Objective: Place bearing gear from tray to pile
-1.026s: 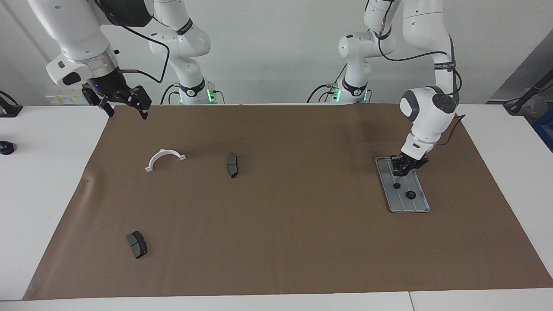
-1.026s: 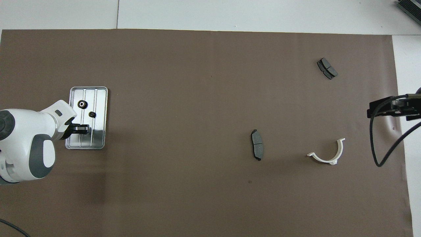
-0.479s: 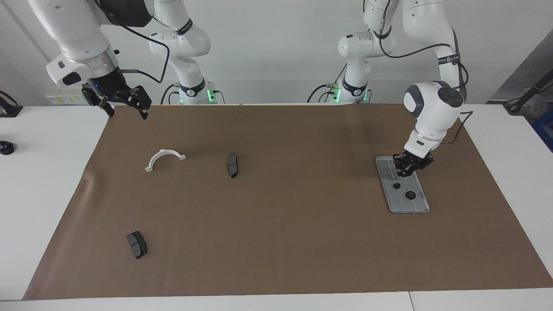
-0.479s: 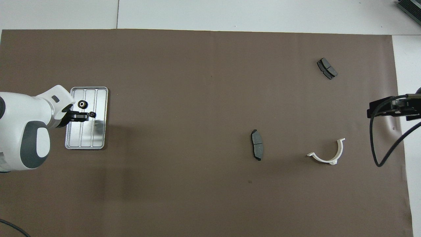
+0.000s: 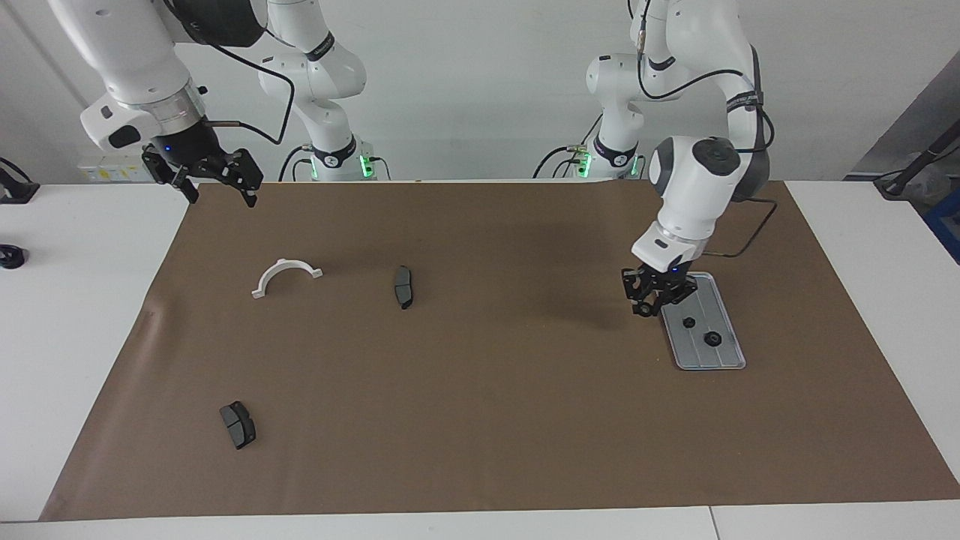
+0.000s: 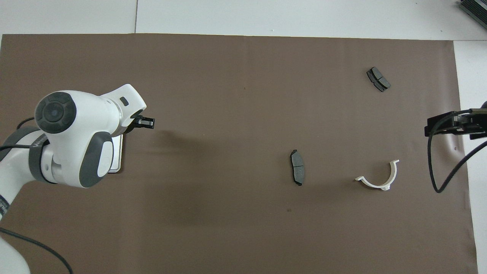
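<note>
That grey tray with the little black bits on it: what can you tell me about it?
The tray is a flat, light-grey rectangle that looks like metal, with rounded corners and grooves running lengthwise. It lies flat on the brown mat toward the left arm's end of the table. Two small black gears rest on it, apart from each other. The left pincer hangs at its edge, up in the air.

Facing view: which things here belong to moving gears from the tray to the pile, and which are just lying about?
Belong to the job:
tray
two black gears on it
white bracket and two brake pads, the pile
left gripper, raised beside the tray

Just lying about:
brown mat
small black object on the white table
right gripper, waiting, open
</note>
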You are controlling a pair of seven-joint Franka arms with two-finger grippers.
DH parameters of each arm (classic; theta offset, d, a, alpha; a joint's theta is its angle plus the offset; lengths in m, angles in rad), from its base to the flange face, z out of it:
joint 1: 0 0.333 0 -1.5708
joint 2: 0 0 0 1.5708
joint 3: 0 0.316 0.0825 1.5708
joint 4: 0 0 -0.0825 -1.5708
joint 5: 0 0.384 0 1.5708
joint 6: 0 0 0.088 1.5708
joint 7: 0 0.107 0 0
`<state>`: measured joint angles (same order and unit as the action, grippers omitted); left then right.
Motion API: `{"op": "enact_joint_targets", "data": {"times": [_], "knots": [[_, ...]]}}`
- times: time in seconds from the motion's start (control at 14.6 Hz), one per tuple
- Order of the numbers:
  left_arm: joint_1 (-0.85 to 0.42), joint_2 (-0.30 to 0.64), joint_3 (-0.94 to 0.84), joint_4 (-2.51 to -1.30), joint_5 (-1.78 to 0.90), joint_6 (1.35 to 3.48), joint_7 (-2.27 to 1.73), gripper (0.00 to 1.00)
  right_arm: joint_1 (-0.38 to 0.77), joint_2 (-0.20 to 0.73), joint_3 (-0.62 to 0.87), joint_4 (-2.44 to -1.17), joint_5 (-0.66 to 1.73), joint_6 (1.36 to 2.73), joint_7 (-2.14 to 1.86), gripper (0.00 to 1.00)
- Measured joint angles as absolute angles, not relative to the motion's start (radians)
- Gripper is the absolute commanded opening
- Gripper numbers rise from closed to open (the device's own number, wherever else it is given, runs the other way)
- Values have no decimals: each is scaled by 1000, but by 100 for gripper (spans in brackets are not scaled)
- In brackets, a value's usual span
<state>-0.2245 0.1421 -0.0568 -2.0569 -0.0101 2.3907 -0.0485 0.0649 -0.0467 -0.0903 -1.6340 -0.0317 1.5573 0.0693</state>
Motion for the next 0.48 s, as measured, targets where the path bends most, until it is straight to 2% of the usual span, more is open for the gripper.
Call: {"op": "enact_joint_targets", "data": {"times": [0.27,0.48], "knots": [[-365,229,-58,-1998,75,2419,-262,0,65,-47,-90,-1634,-32,1557,69,100],[-461,329,-58,-1920,114,2469,-433,0,65,-47,-90,-1634,-32,1557,69,100]]}}
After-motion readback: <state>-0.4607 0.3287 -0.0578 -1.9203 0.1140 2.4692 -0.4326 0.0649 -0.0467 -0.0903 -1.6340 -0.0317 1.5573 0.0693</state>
